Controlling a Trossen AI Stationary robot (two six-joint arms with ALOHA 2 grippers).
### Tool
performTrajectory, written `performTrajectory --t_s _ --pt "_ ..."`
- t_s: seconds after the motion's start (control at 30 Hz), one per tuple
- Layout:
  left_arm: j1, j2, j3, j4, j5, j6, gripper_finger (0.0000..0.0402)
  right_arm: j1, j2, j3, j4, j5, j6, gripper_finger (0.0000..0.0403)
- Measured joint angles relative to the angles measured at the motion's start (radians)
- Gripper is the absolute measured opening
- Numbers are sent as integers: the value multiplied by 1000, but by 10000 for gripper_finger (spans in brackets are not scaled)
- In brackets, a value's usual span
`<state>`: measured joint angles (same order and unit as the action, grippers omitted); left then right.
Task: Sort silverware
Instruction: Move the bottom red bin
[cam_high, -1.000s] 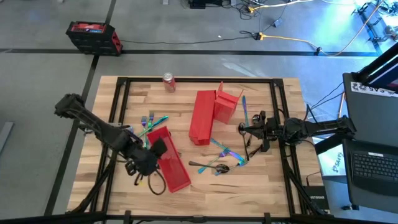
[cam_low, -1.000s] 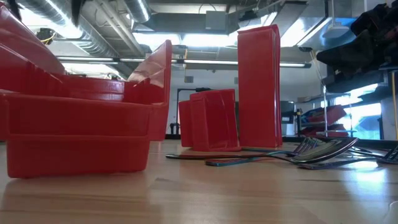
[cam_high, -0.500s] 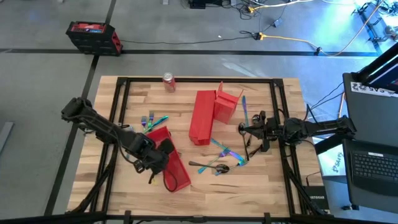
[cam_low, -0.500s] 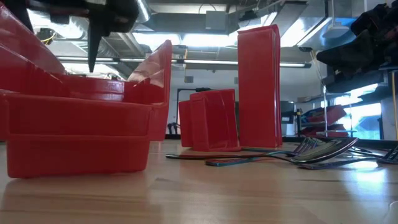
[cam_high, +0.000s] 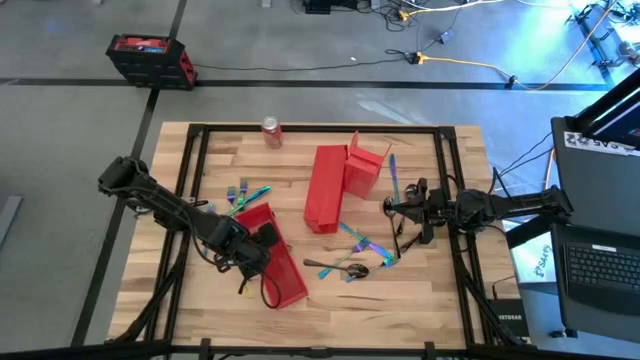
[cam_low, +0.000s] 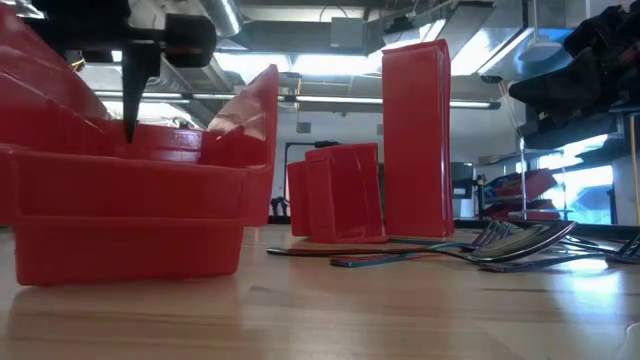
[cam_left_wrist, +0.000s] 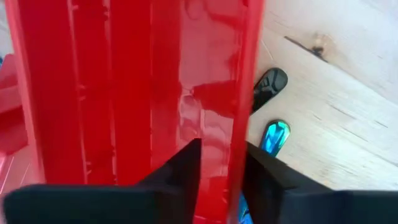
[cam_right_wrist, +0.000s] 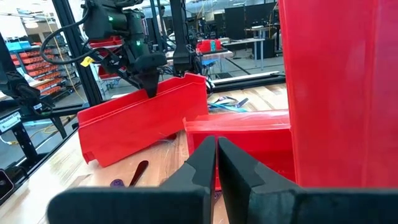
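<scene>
The left gripper (cam_high: 262, 247) is still closing its fingers on the near bin (cam_high: 275, 258) wall (bin tipped, likely being repositioned); right gripper (cam_high: 392, 207) waits shut. Silverware (cam_high: 352, 252) lies unsorted mid-table, more (cam_high: 244, 195) just beyond that bin

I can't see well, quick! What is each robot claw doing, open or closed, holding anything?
Left gripper: still closing on the side wall of the red bin.
Right gripper: closed, holding nothing.
</scene>
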<state>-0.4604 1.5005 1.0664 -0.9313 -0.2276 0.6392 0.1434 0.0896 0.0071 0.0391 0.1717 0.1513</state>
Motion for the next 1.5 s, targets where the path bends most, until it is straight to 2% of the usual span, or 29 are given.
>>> performTrajectory --t_s 0.13,0.27,0.7,0.9,1.03,1.3,1.5 --pt "10 0 0 0 17 -3 23 0 0 0 0 0 0 0" --pt "12 -1 0 0 45 -3 4 0 0 0 0 0 0 0" --pt "22 -4 8 -4 33 -61 0 0 0 0 0 0 0 0" --pt "21 -20 70 -16 -9 -55 0 0 0 0 0 0 0 0" --pt "38 -22 125 -90 -15 -34 0 0 0 0 0 0 0 0" --pt "132 -32 250 -286 -28 -41 0 0 0 0 0 0 0 0" --pt "246 -116 275 -322 -40 -10 0 0 0 0 0 0 0 0"
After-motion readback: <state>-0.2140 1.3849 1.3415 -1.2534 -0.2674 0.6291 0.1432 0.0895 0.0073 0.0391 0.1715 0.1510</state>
